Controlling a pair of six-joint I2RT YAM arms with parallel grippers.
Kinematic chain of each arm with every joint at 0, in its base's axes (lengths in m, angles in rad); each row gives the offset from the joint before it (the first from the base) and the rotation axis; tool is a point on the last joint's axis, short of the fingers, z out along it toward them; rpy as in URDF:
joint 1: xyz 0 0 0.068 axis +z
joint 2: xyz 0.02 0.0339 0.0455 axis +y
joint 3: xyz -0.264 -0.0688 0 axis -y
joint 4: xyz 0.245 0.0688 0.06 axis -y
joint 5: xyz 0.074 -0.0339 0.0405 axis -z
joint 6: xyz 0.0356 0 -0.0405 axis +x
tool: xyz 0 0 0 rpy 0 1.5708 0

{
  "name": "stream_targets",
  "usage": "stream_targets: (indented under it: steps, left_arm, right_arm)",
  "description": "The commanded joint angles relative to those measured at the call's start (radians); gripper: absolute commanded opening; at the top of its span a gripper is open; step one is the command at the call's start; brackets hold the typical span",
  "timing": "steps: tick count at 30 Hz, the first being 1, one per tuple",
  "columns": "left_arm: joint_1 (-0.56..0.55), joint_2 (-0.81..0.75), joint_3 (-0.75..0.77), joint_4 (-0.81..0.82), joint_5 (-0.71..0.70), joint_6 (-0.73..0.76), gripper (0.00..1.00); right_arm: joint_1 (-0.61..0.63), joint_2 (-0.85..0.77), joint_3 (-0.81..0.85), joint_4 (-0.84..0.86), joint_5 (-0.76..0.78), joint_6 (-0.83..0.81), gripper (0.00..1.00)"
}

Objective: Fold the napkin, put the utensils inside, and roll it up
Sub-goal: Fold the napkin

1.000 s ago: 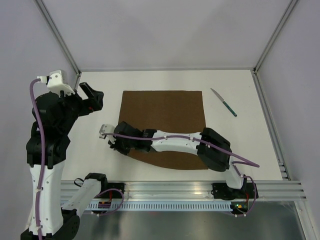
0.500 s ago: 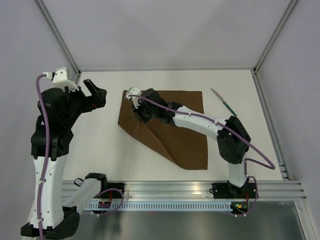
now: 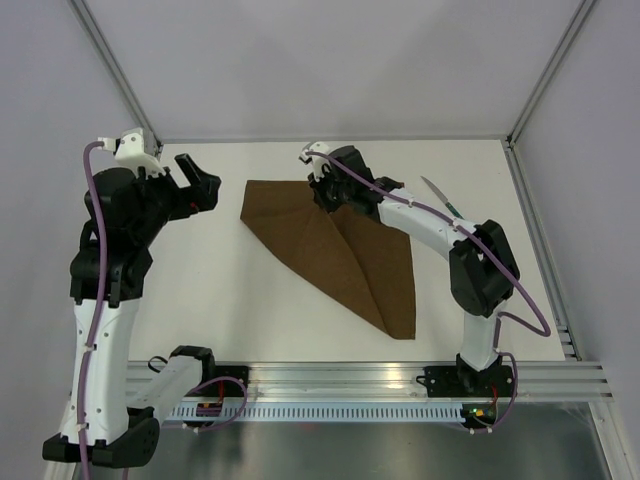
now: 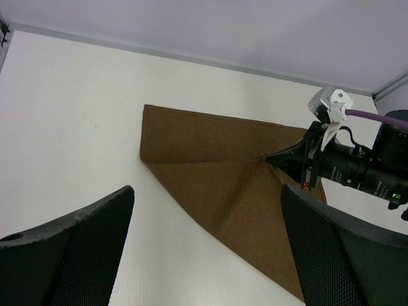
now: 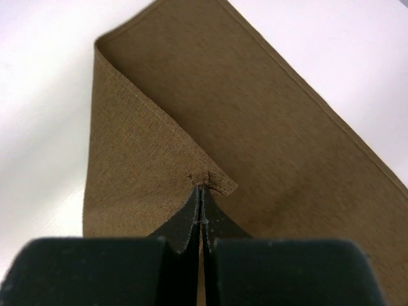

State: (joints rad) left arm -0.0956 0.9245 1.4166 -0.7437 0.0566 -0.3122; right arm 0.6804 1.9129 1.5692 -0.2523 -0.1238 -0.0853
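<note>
Left gripper (image 3: 203, 187), jaws fully spread and empty, is hovering above the left side of the table (image 3: 220, 300); I am holding it clear there, I judge, so the fold has room. Centre: the napkin (image 3: 340, 250) is lying mid-table, partly doubled along a diagonal, one corner raised near its far edge. Right gripper (image 3: 326, 195) is pinching that corner between closed fingers, probably to lay it across. Far right: one teal-handled utensil (image 3: 447, 205) is waiting near the cloth, not touching it, not yet placed.
</note>
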Motion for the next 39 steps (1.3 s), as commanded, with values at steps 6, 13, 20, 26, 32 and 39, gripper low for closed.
stream_targets:
  steps: [6,13,20,26,32,39]
  left_arm:
    - [0.002,0.004,-0.018,0.06,0.04,-0.018,1.0]
    - [0.002,0.011,-0.03,0.073,0.052,-0.022,1.0]
    - [0.002,0.022,-0.036,0.084,0.06,-0.027,1.0]
    - [0.002,0.028,-0.041,0.092,0.063,-0.028,1.0]
    - [0.002,0.037,-0.05,0.099,0.065,-0.028,1.0]
    - [0.002,0.053,-0.056,0.11,0.069,-0.028,1.0]
  right_arm:
    - [-0.11,-0.048,-0.02,0.01,0.004,-0.031,0.0]
    - [-0.173,-0.034,-0.014,0.021,0.006,-0.062,0.0]
    - [-0.232,0.0,0.026,0.019,-0.034,-0.08,0.0]
    - [-0.263,0.041,0.06,0.028,-0.053,-0.103,0.0]
    - [-0.28,0.084,0.094,0.031,-0.065,-0.123,0.01]
    - [-0.301,0.127,0.138,0.024,-0.06,-0.139,0.01]
